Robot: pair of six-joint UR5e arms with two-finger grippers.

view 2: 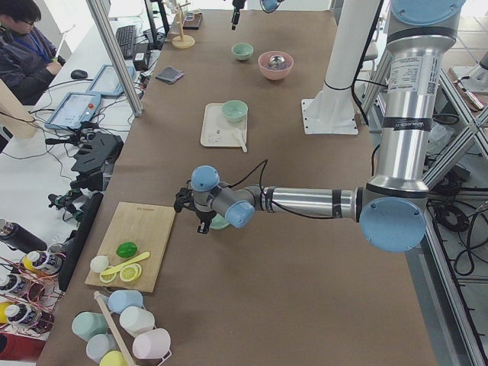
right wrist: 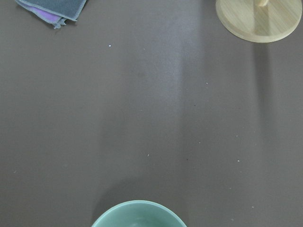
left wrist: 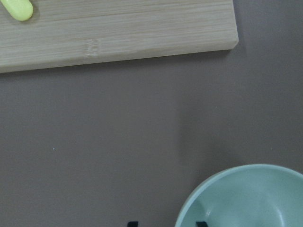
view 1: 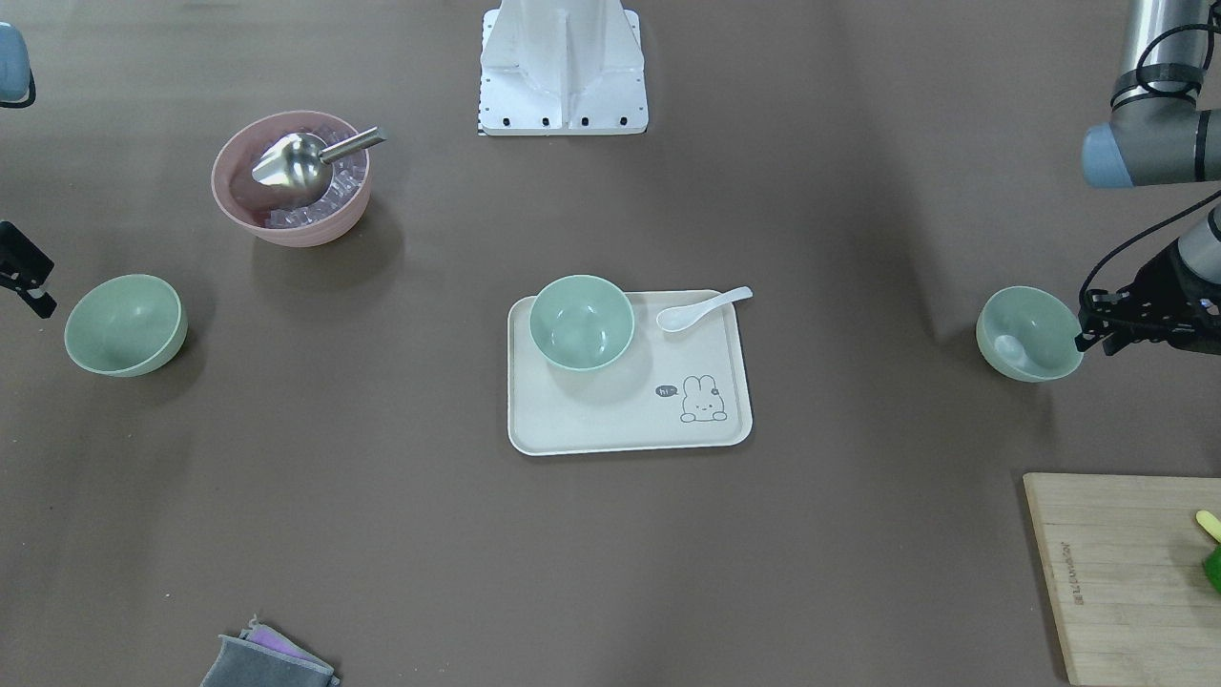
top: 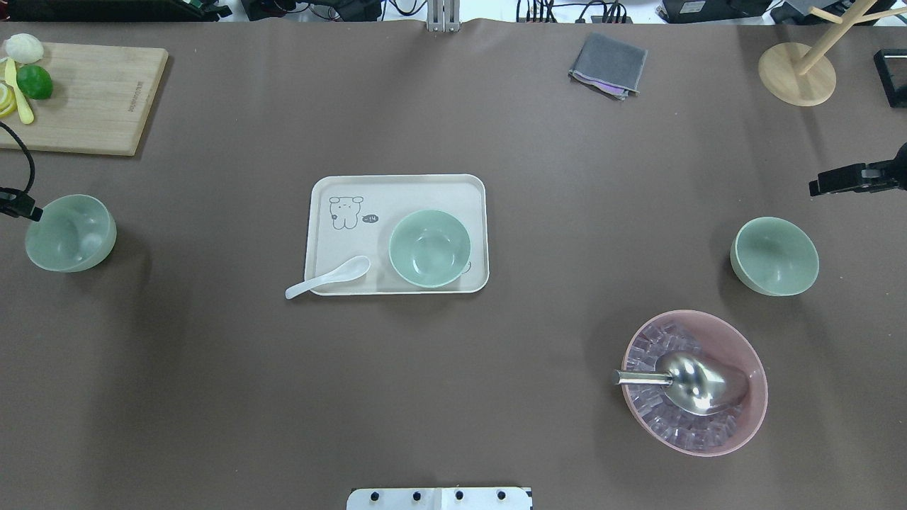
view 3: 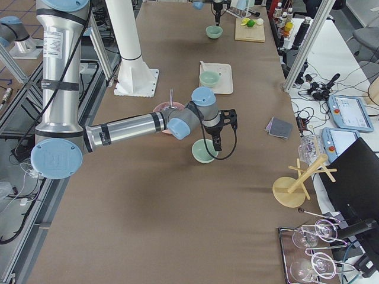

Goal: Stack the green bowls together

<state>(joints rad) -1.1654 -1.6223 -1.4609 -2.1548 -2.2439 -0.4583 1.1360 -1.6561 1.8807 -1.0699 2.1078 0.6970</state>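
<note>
Three pale green bowls stand apart on the brown table. One (top: 71, 234) is at the robot's far left, one (top: 430, 248) stands on the cream tray (top: 418, 191), and one (top: 774, 256) is at the right. My left gripper (top: 21, 207) is closing at the left bowl's outer rim. In the left wrist view its fingertips (left wrist: 202, 223) straddle that rim (left wrist: 246, 198). My right gripper (top: 822, 187) hovers just beyond the right bowl, looks open and holds nothing. The right wrist view shows that bowl's rim (right wrist: 137, 215).
A pink bowl (top: 737, 340) with ice and a metal scoop stands near the right bowl. A white spoon (top: 327, 278) lies on the tray's edge. A cutting board (top: 85, 99) with a lime, a grey cloth (top: 608, 65) and a wooden stand (top: 797, 74) line the far side.
</note>
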